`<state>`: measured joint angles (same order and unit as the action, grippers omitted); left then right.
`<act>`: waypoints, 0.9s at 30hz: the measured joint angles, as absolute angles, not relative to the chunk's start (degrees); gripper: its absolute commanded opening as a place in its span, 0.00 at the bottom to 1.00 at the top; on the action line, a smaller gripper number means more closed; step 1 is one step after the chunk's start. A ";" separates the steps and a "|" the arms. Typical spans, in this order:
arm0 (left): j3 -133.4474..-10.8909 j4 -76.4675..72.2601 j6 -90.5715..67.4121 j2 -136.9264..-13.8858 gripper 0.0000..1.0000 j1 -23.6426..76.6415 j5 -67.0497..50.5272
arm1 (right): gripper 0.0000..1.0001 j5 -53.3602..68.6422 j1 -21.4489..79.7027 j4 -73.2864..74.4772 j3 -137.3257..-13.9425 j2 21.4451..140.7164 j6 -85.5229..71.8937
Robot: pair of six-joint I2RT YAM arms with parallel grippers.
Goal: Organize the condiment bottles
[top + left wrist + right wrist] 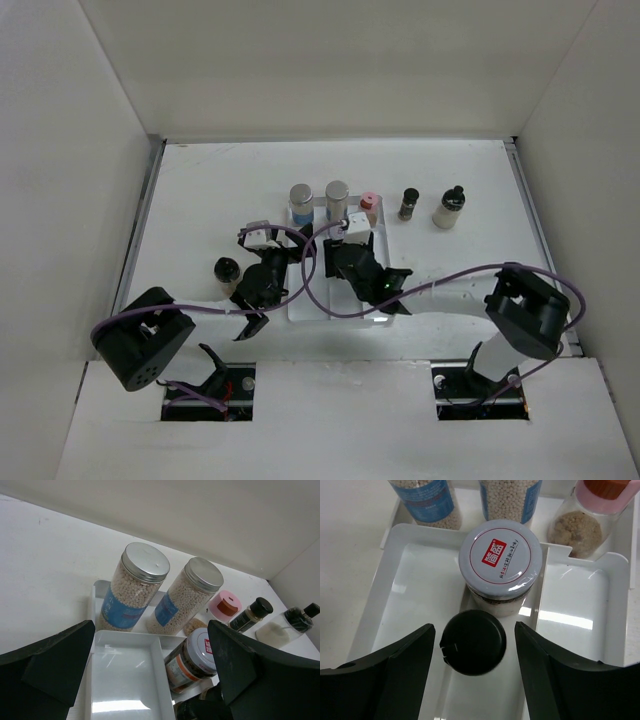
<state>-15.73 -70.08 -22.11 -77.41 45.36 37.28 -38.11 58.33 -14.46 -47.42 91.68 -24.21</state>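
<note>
The white divided tray [300,306] lies mid-table. Two silver-capped, blue-labelled jars [301,201] [337,196] and a pink-capped bottle [368,205] stand at its far end. My right gripper [473,628] is open, its fingers either side of a black-capped bottle [473,642] standing in the tray's [415,595] middle strip, with gaps on both sides. A white-lidded jar [500,555] stands just behind that bottle. My left gripper [150,672] is open and empty over the tray's left compartment [125,665]. A dark-capped jar [226,270] stands on the table to the left of the tray.
A small dark bottle [409,203] and a black-capped bottle with white contents [450,208] stand on the table right of the tray. White walls enclose the table on three sides. The two grippers [275,268] [345,258] are close together over the tray.
</note>
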 measured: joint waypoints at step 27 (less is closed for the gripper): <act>-15.73 -70.11 -22.13 -77.34 1.00 45.82 37.26 | 0.75 -30.35 22.61 -9.67 -59.13 98.83 -21.82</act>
<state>-15.73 -70.11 -22.13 -77.34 45.82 37.26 -30.35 22.61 -9.67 -59.13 98.83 -21.82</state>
